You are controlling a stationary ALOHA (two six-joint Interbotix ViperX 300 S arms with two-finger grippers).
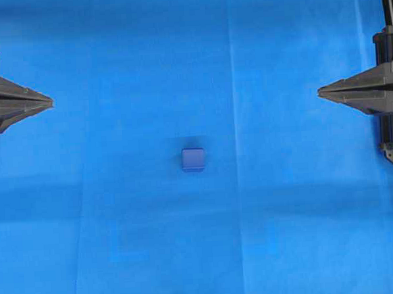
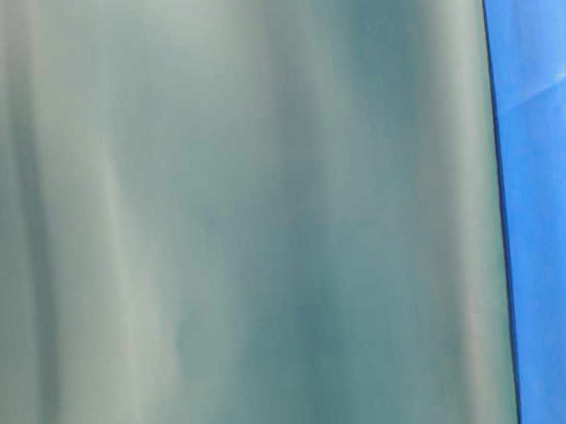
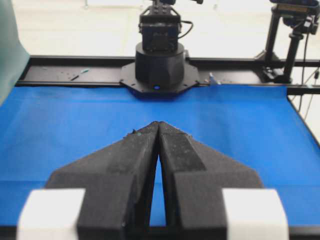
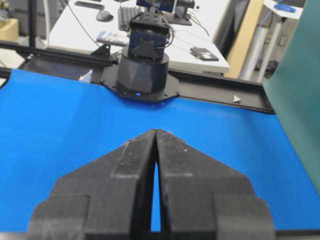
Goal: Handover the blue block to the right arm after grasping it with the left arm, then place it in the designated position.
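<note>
Item: blue block [image 1: 193, 159], a small navy cube with rounded edges. Location: flat on the blue cloth [image 1: 122, 243] that covers the desk, near the middle of the overhead view, slightly below the line joining the two pincers. Untouched; nothing beside it. Not visible in either wrist view.

Left pincer [image 1: 48, 102]: at the left edge of the overhead view, tips pointing toward the centre, well apart from the block. Fingers pressed together at the tips, holding nothing; the left wrist view shows the white end blocks [image 3: 54, 212] on its rail and only a thin slit between the fingers.

Right pincer [image 1: 321, 92]: at the right edge, facing the left one, equally far from the block. Closed and empty; its wrist view shows an all-black rail.

Surroundings: each wrist view looks across the cloth to the opposite arm's black base [image 3: 159, 70]. The table-level view is almost wholly filled by a blurred grey-green screen [image 2: 233, 217].

Progress, as judged: nothing accomplished yet. Grasp by the left arm, handover and placement all remain. No marked placement spot is discernible.
</note>
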